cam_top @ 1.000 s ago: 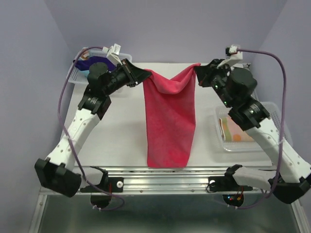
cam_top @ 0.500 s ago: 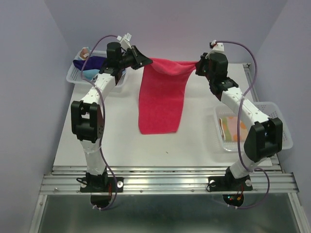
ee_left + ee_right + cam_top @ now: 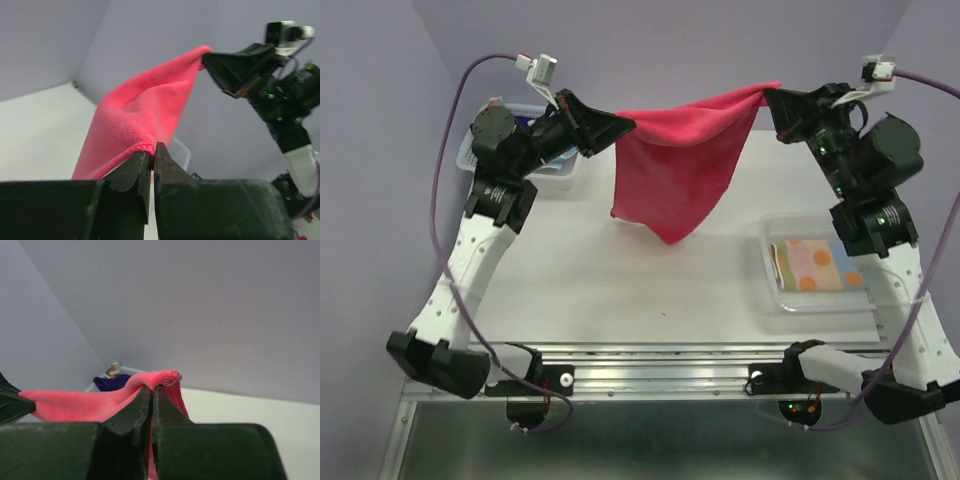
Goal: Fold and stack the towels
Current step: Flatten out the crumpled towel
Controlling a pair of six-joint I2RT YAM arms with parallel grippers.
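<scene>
A bright pink towel (image 3: 680,165) hangs in the air above the table, stretched between both grippers. My left gripper (image 3: 625,124) is shut on its left top corner (image 3: 142,146). My right gripper (image 3: 772,98) is shut on its right top corner (image 3: 162,377). The cloth's lower end droops to a point above the table's middle, off the surface. A folded orange-yellow patterned towel (image 3: 815,265) lies in the right basket. A dark navy-purple towel (image 3: 114,383) shows in the far left basket, mostly hidden behind my left arm in the top view.
A white mesh basket (image 3: 542,172) stands at the back left behind my left arm. A clear basket (image 3: 770,290) sits at the right. The white table (image 3: 620,280) stretches below the hanging cloth. Purple walls close in on three sides.
Both grippers have lifted the pink towel higher, and its lower end has come up off the table. The arms have spread wider.
</scene>
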